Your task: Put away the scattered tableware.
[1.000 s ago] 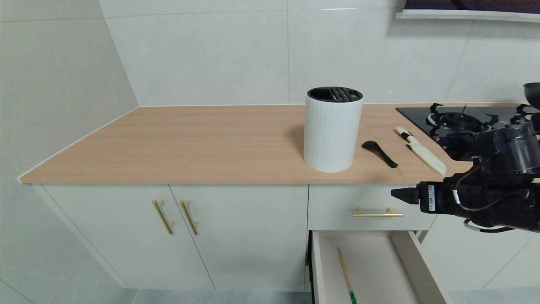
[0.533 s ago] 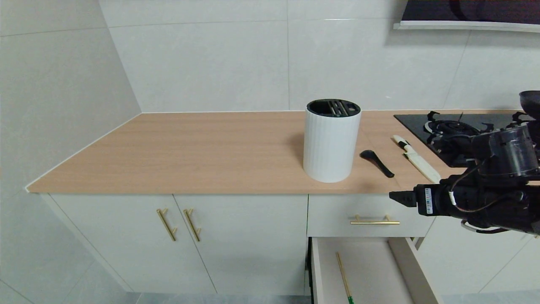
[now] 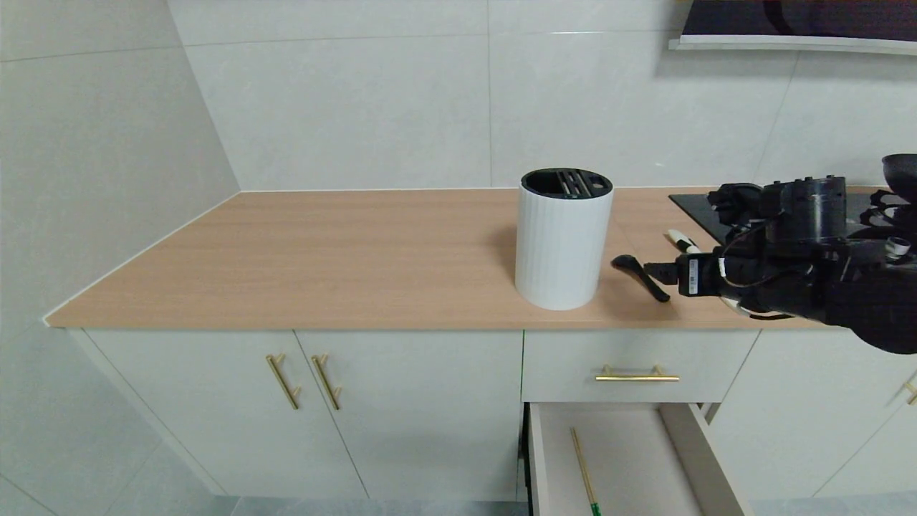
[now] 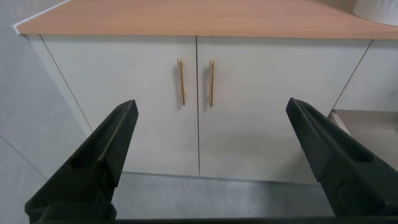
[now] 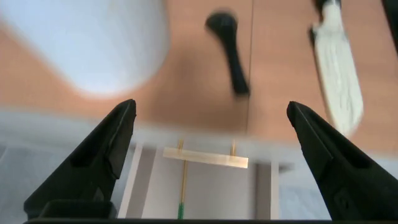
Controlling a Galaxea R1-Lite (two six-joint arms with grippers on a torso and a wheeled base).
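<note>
The right gripper (image 3: 663, 271) has moved roughly level in toward the counter, fingers spread wide and holding nothing. It hangs at the near edge by the black spoon (image 3: 625, 262), which lies between the white holder (image 3: 563, 240) and the knife (image 5: 339, 81). A pick-up looks likely next. The left gripper (image 4: 210, 109), equally spread and empty, faces the cupboard doors (image 4: 124, 106).
</note>
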